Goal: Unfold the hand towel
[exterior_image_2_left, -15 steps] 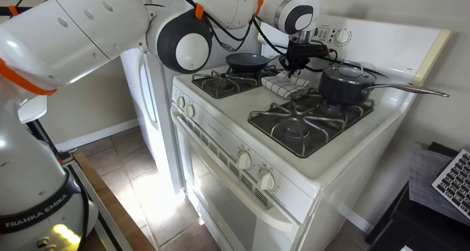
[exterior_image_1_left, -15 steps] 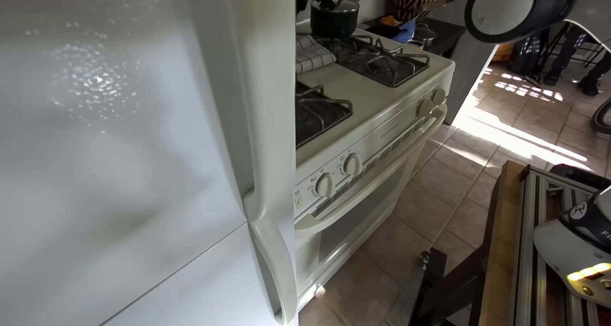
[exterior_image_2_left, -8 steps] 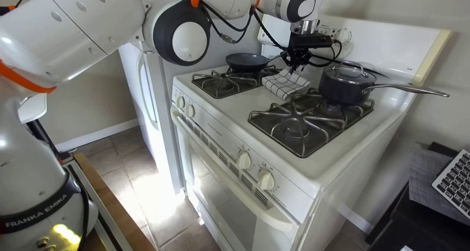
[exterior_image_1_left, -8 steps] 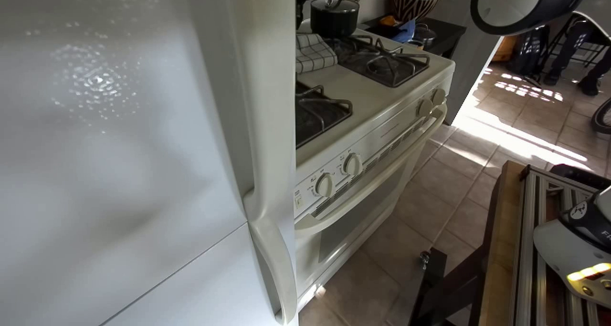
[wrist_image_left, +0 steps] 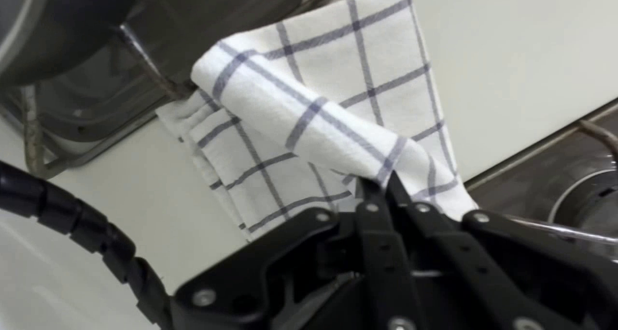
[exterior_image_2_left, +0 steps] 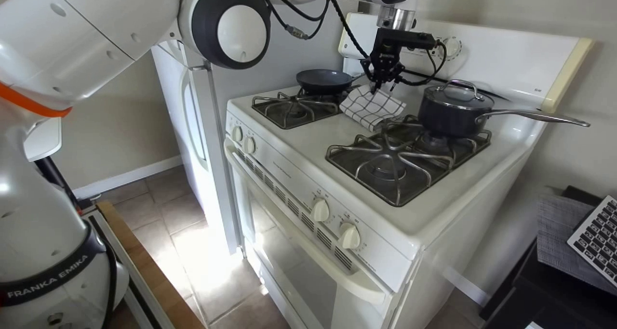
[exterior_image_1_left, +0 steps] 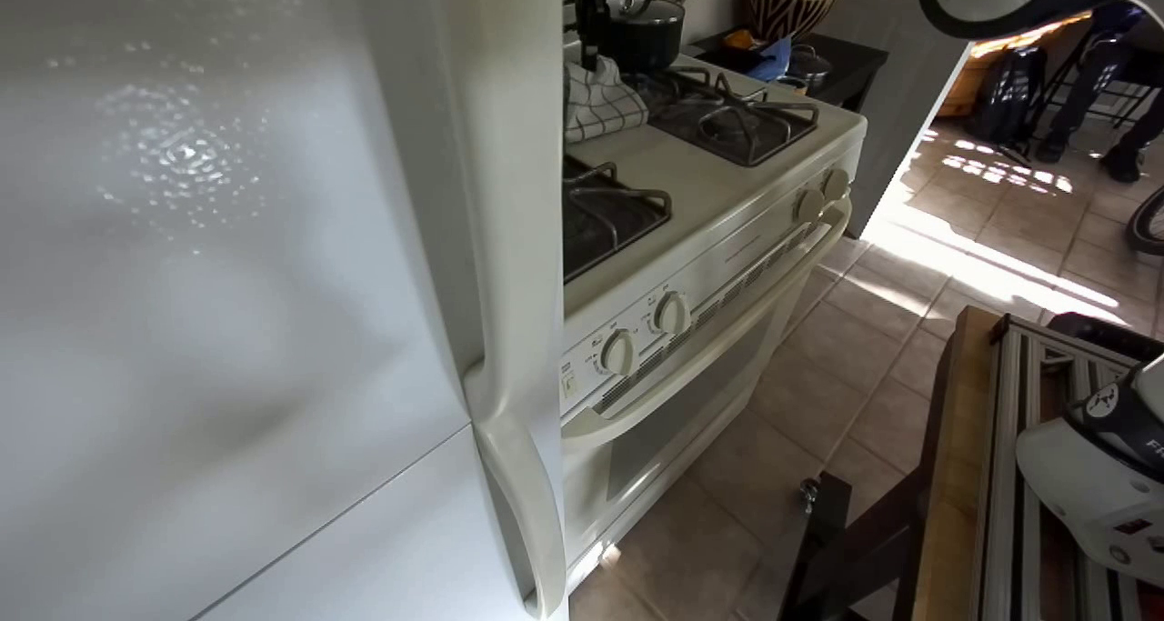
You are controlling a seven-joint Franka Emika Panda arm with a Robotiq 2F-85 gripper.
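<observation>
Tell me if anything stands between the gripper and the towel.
Nothing visible does: the gripper pinches a fold of the towel. As it unfolds, the pan and the pot on either side might get in the way.

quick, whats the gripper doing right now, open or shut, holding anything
Gripper: closed, holding a pinched fold of the checked hand towel.
</observation>
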